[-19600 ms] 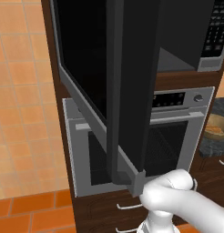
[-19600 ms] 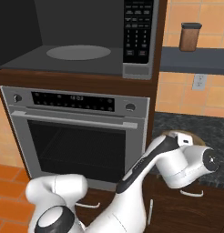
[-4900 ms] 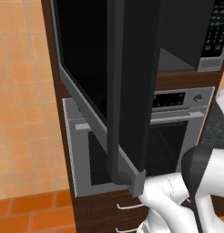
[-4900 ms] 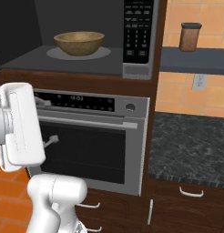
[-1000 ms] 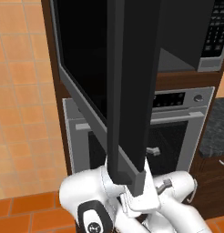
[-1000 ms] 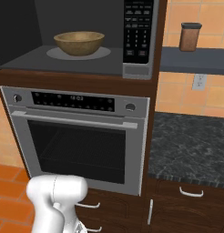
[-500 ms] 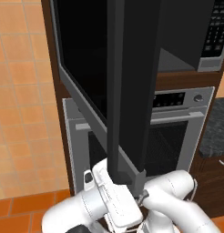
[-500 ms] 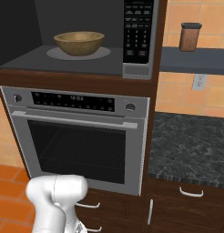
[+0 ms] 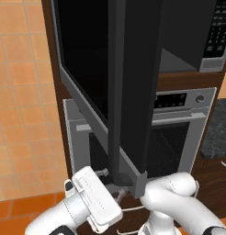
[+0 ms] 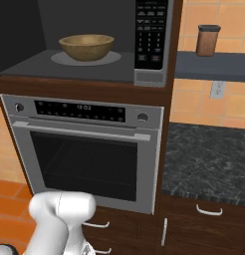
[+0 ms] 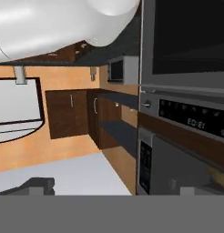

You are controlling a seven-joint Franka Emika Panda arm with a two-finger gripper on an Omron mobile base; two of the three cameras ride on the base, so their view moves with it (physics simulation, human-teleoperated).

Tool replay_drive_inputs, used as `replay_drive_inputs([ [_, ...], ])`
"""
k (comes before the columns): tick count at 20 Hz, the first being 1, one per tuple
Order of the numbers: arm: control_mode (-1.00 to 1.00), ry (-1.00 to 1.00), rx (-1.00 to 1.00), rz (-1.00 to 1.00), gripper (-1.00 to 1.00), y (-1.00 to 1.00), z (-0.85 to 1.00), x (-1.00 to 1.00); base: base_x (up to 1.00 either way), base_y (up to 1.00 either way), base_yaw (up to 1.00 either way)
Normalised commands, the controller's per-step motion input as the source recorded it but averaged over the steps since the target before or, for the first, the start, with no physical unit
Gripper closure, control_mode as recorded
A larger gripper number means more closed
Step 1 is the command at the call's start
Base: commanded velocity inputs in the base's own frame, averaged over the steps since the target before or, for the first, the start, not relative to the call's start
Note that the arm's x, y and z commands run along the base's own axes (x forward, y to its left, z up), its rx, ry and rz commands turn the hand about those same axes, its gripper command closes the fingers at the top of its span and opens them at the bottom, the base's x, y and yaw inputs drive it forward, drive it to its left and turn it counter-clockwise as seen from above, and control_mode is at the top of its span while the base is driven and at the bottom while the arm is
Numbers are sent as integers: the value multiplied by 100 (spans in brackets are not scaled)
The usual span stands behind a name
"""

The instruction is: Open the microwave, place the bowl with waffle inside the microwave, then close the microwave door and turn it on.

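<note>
The microwave (image 10: 150,45) stands open above the oven. Its door (image 9: 133,82) is swung out toward me and shows edge-on in the left base view. The tan bowl (image 10: 87,46) sits upright on the round turntable inside the cavity; the waffle is hidden below its rim. My gripper (image 9: 112,183) is low, just under the door's lower corner and in front of the oven, far below the bowl. Its dark fingertips (image 11: 38,184) stand wide apart in the hand view, open with nothing between them.
A steel oven (image 10: 89,159) with two knobs and a bar handle fills the space below the microwave. A dark stone counter (image 10: 209,159) lies to the right, with a brown jar (image 10: 207,40) on the shelf above. Drawers (image 10: 209,211) are below.
The arm has swung under the door's lower corner; the hand came into the left base view and shifted a little left. The bowl has moved from the counter to the turntable; the door has not moved.
</note>
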Motion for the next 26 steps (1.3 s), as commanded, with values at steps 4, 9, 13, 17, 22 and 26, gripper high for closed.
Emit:
replay_drive_inputs([
  [4,-100,6,4,8,-100,69,-44,14,0,0,0],
  [9,-100,7,10,6,-100,62,-9,0,0,0,0],
  [13,-100,7,11,6,-100,65,0,0,0,0,0],
  [17,-100,0,9,7,-100,58,-2,3,0,0,0],
  [22,-100,0,8,7,-100,56,0,1,0,0,0],
  [26,-100,0,10,8,-100,47,0,0,0,0,0],
])
